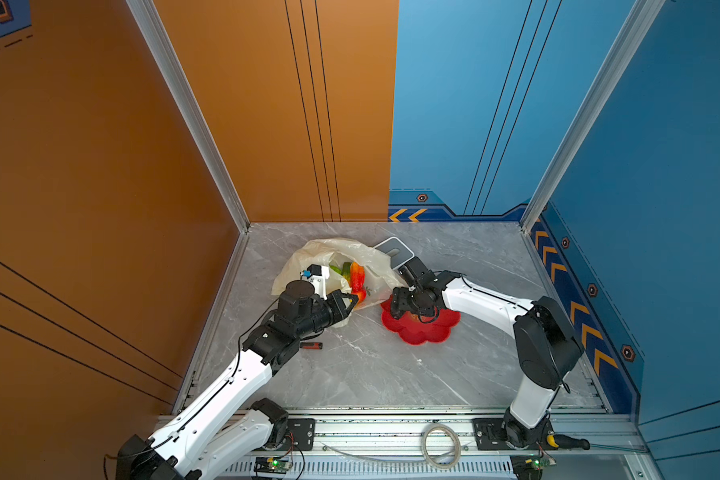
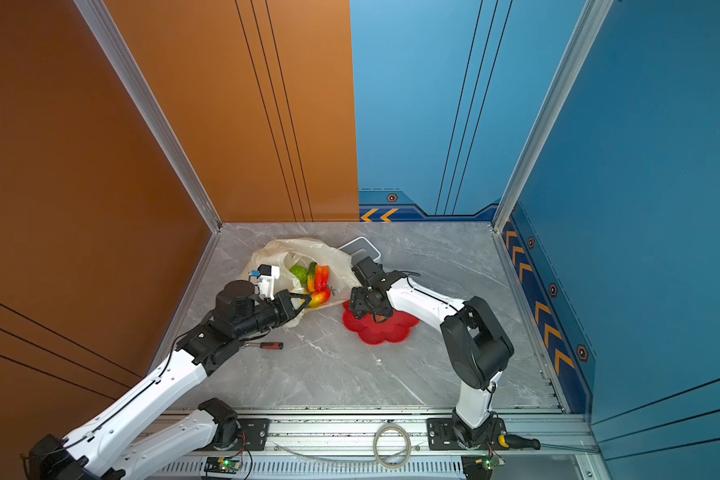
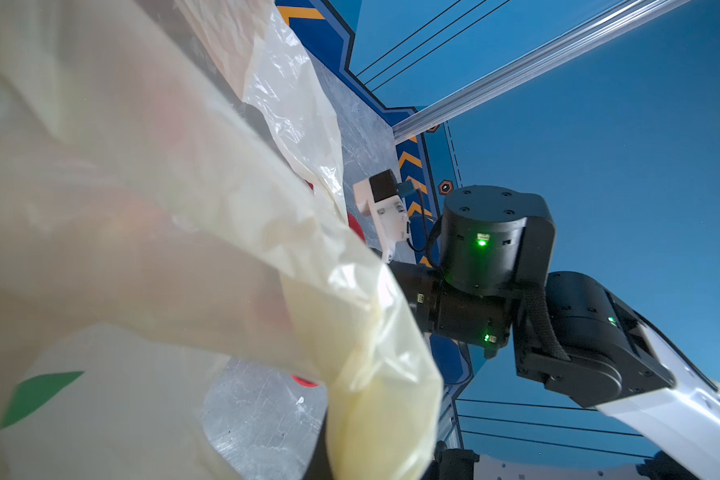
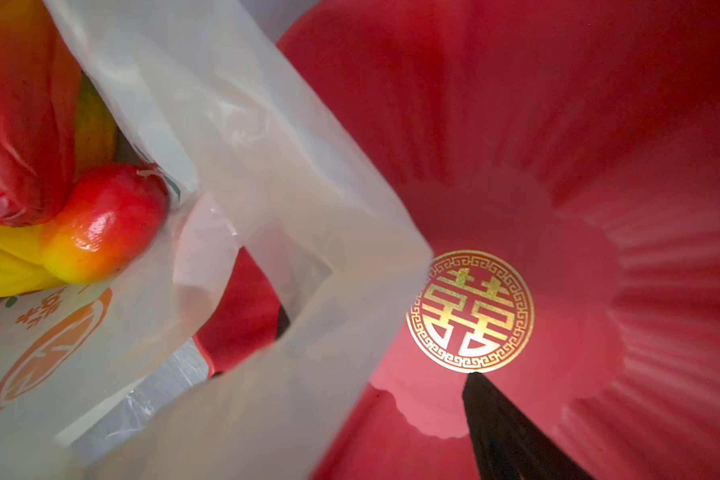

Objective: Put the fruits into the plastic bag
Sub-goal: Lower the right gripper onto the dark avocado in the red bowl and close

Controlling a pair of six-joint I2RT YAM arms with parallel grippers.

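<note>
Right wrist view is showing the right tool (image 4: 377, 347) hanging with its jaws spread wide and gripping nothing. One dark finger (image 4: 499, 419) is pointing into the red dish (image 4: 599, 208), just beside a gold emblem (image 4: 469, 309). The other is peeking out behind a handle loop of the plastic bag (image 4: 267, 187), which is overlapping the dish rim.

Across the bag's mouth, the left tool (image 1: 351, 298) is clamping shut on the bag's near rim. Its wrist view is looking partly through that film.

The fruits (image 2: 317, 286) are lying inside the bag, just within its open mouth. A green one is sitting deepest, with red-orange oblong ones beside it, and a red-yellow fruit (image 4: 105, 224) is resting nearest the rim.

In both top views a white-grey box (image 1: 393, 251) is touching the bag's far side. A screwdriver (image 1: 312, 345) is lying near the bag, beside the left arm. Bare table (image 1: 391, 374) is stretching open on the bag's near side and well off toward its right-arm side.
</note>
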